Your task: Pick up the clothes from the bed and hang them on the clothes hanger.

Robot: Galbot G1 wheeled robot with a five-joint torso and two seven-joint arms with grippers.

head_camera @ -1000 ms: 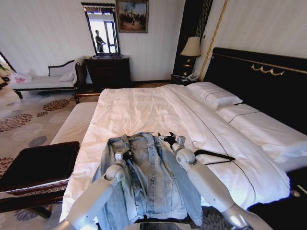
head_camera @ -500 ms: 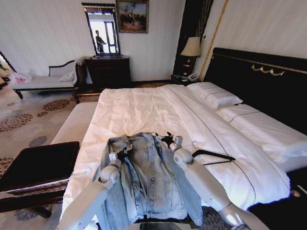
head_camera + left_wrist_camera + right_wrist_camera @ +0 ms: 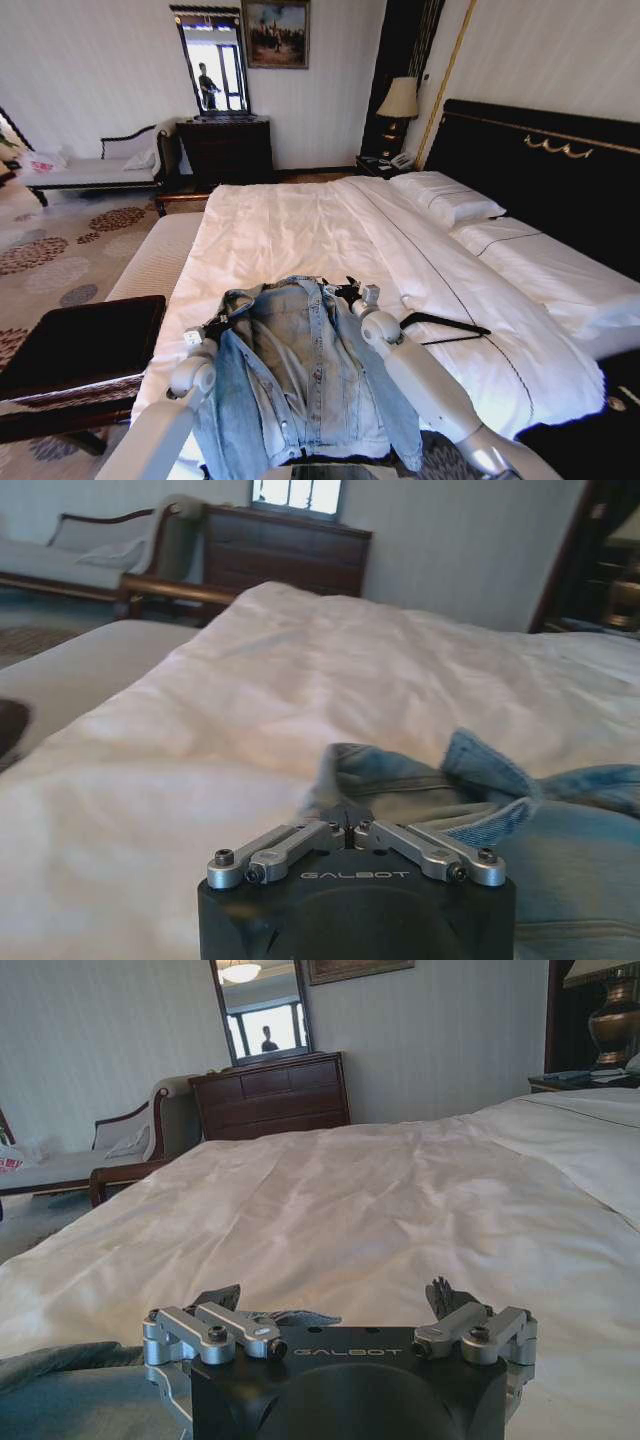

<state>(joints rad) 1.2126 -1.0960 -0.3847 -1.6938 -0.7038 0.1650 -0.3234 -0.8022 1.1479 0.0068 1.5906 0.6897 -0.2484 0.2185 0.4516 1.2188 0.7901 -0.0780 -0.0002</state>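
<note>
The clothes, a light-blue denim jacket [image 3: 310,370], lie spread on the near edge of the bed [image 3: 300,220] with the collar pointing away from me. My left gripper [image 3: 213,326] is shut on the jacket's left shoulder edge and has drawn it out sideways. In the left wrist view its fingers [image 3: 345,832] meet on a fold of the denim [image 3: 480,790]. At the jacket's right shoulder, my right gripper [image 3: 349,291] is open. In the right wrist view its fingers [image 3: 225,1300] are spread wide over the white sheet [image 3: 400,1200]. The black clothes hanger [image 3: 446,328] lies flat on the bed to the right of the jacket.
A dark bench [image 3: 80,345] stands low on my left, beside a beige upholstered bench [image 3: 150,262]. Pillows [image 3: 445,196] and the black headboard [image 3: 540,170] are on the right. A dresser with a mirror [image 3: 226,148], a chaise [image 3: 90,170] and a lamp [image 3: 400,100] line the far wall.
My left gripper has moved left and back toward me, dragging the jacket's left shoulder outward. The right gripper shifted slightly toward the collar, then stayed.
</note>
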